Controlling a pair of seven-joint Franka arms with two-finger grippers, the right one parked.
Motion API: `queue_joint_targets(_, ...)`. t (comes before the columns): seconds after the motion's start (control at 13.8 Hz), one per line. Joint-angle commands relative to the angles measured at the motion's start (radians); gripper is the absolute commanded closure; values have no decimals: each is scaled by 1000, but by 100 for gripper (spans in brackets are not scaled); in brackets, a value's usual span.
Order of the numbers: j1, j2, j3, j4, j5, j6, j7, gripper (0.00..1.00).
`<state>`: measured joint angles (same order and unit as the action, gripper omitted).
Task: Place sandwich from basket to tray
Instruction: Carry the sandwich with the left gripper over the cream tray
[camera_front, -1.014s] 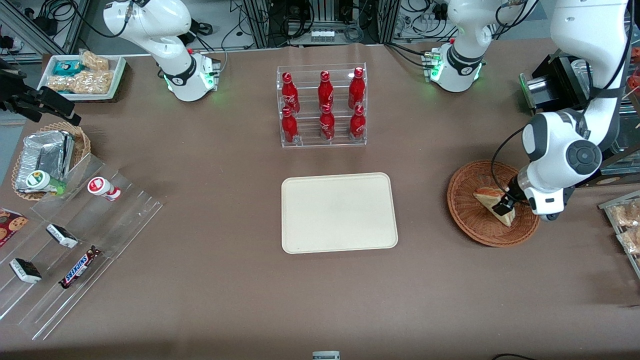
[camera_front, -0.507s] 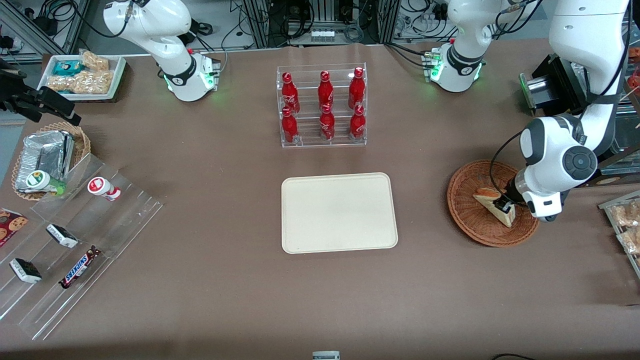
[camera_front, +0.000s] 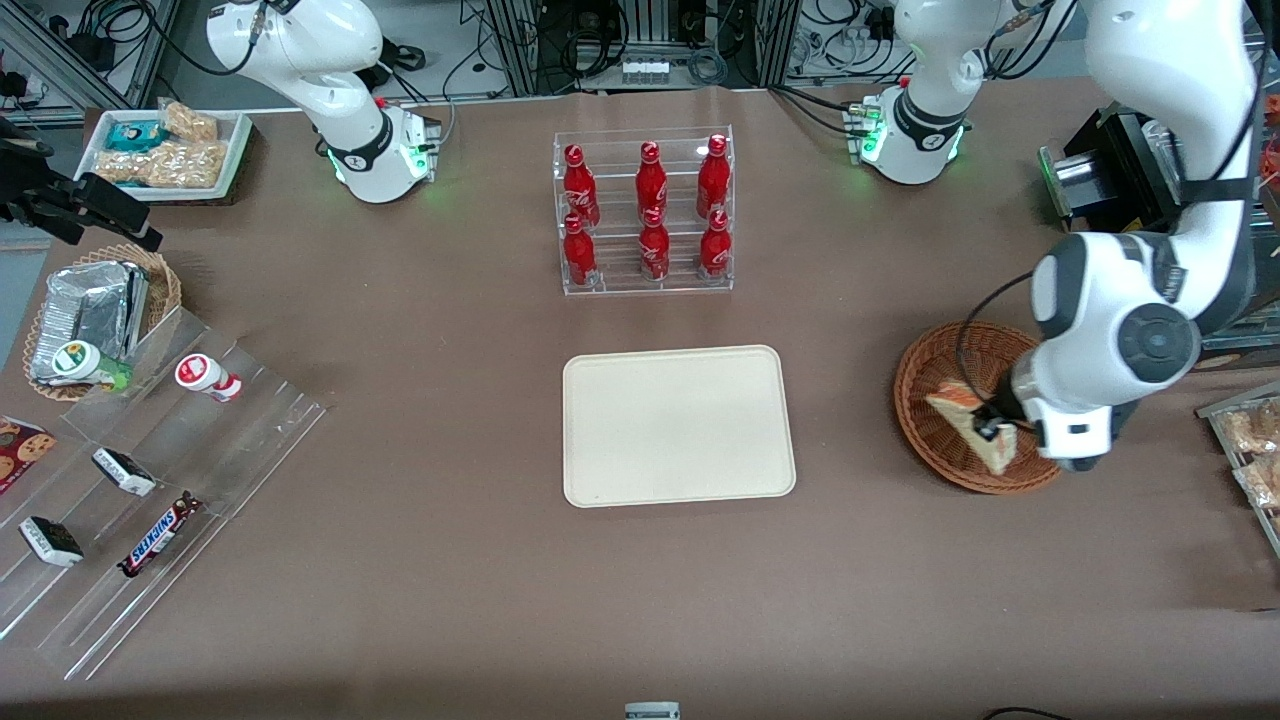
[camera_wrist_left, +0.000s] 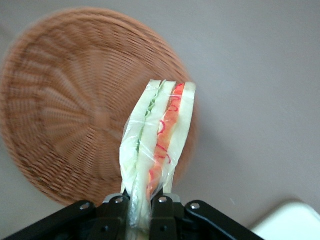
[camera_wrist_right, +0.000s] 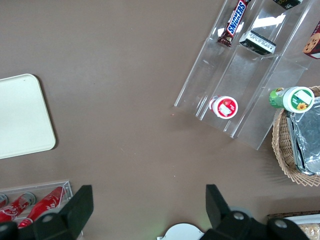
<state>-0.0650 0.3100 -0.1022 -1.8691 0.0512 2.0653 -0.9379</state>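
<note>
My left gripper (camera_front: 990, 430) is shut on the sandwich (camera_front: 968, 424), a clear-wrapped wedge of pale bread with red-orange and green layers. It holds the wedge lifted above the reddish-brown wicker basket (camera_front: 935, 430), over the basket's part nearer the front camera. In the left wrist view the sandwich (camera_wrist_left: 159, 145) hangs pinched between the black fingers (camera_wrist_left: 116, 206), with the basket (camera_wrist_left: 65, 115) below it and the gripper (camera_wrist_left: 141, 205) clamped on its wrapped end. The cream-beige tray (camera_front: 678, 425) lies bare at the table's middle; its corner shows in the left wrist view (camera_wrist_left: 290, 222).
A clear rack of red bottles (camera_front: 645, 215) stands farther from the front camera than the tray. A clear stepped shelf with snack bars (camera_front: 150, 480), a paler basket with foil packs (camera_front: 95, 310) and a white snack tray (camera_front: 165, 150) lie toward the parked arm's end.
My gripper has lifted the sandwich off the basket floor and carried it slightly toward the tray and the front camera. The basket has stayed in place.
</note>
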Motion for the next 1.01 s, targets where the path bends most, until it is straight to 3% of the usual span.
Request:
queue_joint_targets(0.0,-77,88,-40,105,-51,-24,42,95)
queue_joint_targets(0.51,-359,325,-71,364,-50,-19,-110,95)
queue_joint_targets(0.94,-502,451,-68,487,-30,25,-142,95)
